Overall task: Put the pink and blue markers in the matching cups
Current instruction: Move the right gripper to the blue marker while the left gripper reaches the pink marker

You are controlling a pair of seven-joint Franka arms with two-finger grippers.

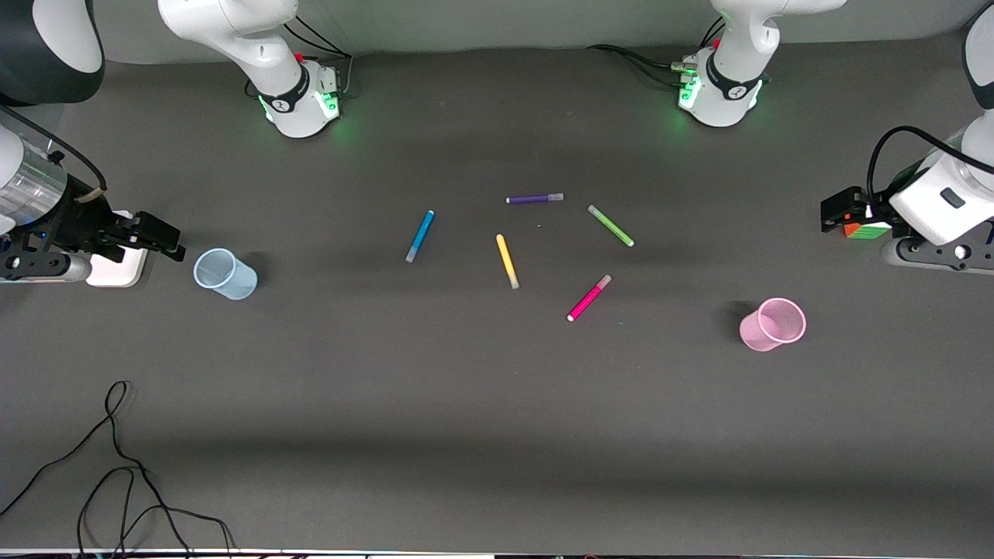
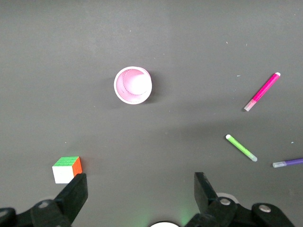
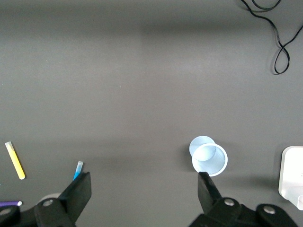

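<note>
The blue marker (image 1: pixel 420 235) and the pink marker (image 1: pixel 589 298) lie flat mid-table among other pens. The pale blue cup (image 1: pixel 225 274) stands upright toward the right arm's end. The pink cup (image 1: pixel 773 324) stands upright toward the left arm's end. My right gripper (image 1: pixel 159 237) is open and empty, over the table beside the blue cup (image 3: pixel 209 158). Its wrist view (image 3: pixel 144 189) shows the tip of the blue marker (image 3: pixel 77 170). My left gripper (image 1: pixel 839 213) is open and empty, over the table's end. Its wrist view (image 2: pixel 140 189) shows the pink cup (image 2: pixel 133 85) and the pink marker (image 2: pixel 262 91).
A purple pen (image 1: pixel 534 199), a green pen (image 1: pixel 610 226) and a yellow pen (image 1: pixel 507 262) lie near the two markers. A colour cube (image 1: pixel 866 230) sits under the left gripper. A white block (image 1: pixel 116 268) lies beside the blue cup. A black cable (image 1: pixel 116 466) lies nearest the camera.
</note>
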